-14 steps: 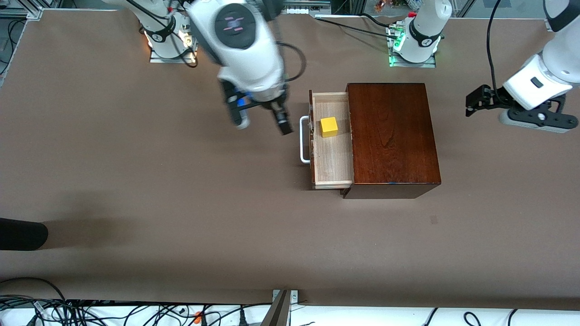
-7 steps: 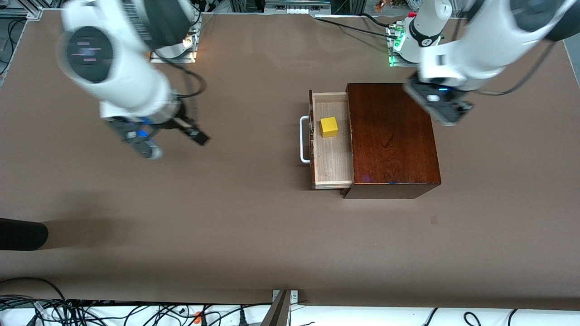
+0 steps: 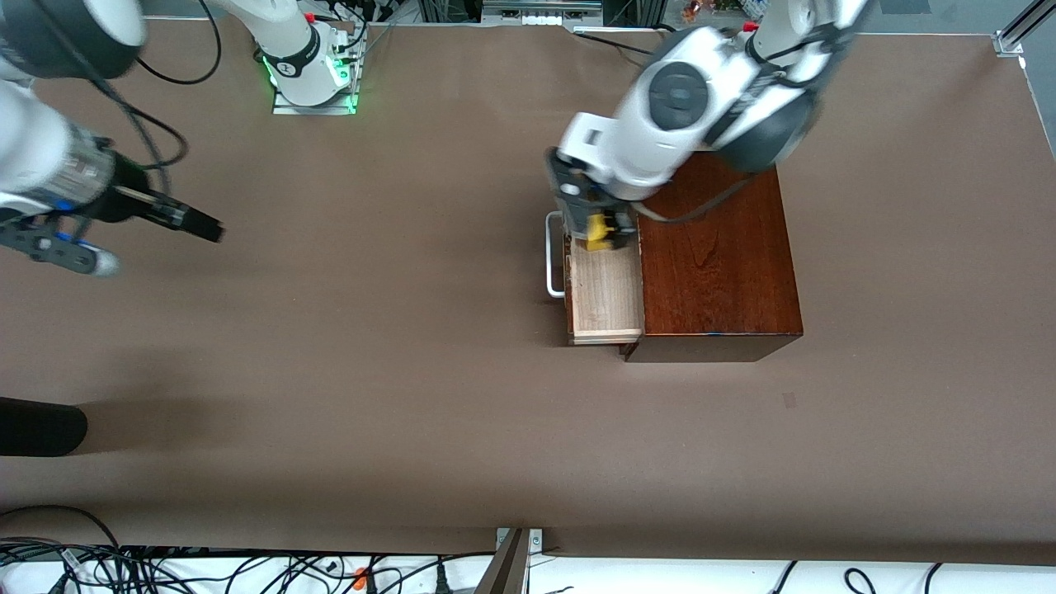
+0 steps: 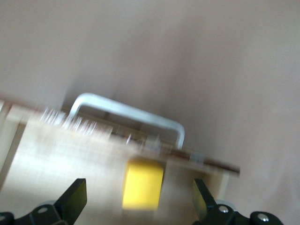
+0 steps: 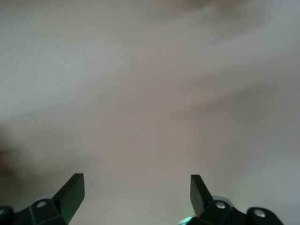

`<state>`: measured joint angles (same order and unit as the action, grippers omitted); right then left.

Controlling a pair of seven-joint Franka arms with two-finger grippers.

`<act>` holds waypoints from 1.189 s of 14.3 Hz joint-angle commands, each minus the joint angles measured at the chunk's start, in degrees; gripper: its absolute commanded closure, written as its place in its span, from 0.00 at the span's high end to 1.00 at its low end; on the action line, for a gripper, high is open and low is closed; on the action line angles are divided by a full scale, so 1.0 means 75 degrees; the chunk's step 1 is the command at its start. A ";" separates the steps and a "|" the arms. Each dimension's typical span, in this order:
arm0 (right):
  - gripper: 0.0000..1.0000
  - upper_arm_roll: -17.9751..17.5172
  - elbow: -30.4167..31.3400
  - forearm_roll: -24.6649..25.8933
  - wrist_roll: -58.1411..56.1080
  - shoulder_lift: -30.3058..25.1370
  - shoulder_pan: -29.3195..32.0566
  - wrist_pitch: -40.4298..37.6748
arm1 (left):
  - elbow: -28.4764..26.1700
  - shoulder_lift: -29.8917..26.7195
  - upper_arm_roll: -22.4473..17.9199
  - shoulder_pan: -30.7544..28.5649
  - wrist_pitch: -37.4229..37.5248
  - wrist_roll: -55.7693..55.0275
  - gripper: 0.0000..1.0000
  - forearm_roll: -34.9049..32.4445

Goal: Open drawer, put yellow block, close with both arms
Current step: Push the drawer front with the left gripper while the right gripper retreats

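Note:
The drawer (image 3: 606, 301) stands pulled out of the dark reddish-brown wooden box (image 3: 714, 256), its white handle (image 3: 551, 264) toward the right arm's end of the table. The yellow block (image 3: 601, 235) lies in the drawer, partly covered by the left arm. My left gripper (image 3: 590, 219) hangs over it. In the left wrist view the yellow block (image 4: 143, 183) sits between the open fingers of the left gripper (image 4: 139, 201) without touching them, and the handle (image 4: 129, 112) shows past the drawer's front. My right gripper (image 3: 165, 239) is open over bare table near the right arm's end; the right wrist view shows the right gripper (image 5: 136, 190) empty.
A dark rounded object (image 3: 41, 426) pokes in at the table's edge on the right arm's end, nearer the front camera. Cables (image 3: 247, 569) run along the near edge. The arm bases (image 3: 309, 70) stand along the top.
The left arm swung in from its end of the table to over the drawer and block. The right arm drew away from the drawer toward its own end. Drawer and block stayed put.

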<state>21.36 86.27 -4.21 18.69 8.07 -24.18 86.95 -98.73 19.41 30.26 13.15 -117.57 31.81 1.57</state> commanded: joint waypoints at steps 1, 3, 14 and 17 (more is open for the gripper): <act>1.00 -0.1403 0.0672 0.0477 -0.1327 -0.0665 0.1590 0.0382 | 0.0261 0.0762 -0.0014 0.0531 -0.1229 0.0796 1.00 -0.0489; 1.00 -0.1711 0.0941 0.0561 -0.2078 -0.0830 0.2166 0.0722 | 0.0261 0.1195 -0.0003 0.0660 -0.2086 0.1148 1.00 -0.0642; 1.00 -0.2684 0.0732 0.0901 -0.2469 -0.0853 0.3166 0.0384 | 0.0085 0.1761 -0.0061 0.1013 -0.1147 0.1255 1.00 -0.1697; 1.00 -0.2415 0.0732 0.0912 -0.2457 -0.0853 0.2861 0.0384 | 0.0412 0.1678 -0.0120 0.0873 0.0297 0.1499 1.00 -0.1802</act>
<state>2.44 91.35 1.70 0.87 2.77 -1.79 90.53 -97.52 32.92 29.65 20.65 -122.40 41.28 -10.01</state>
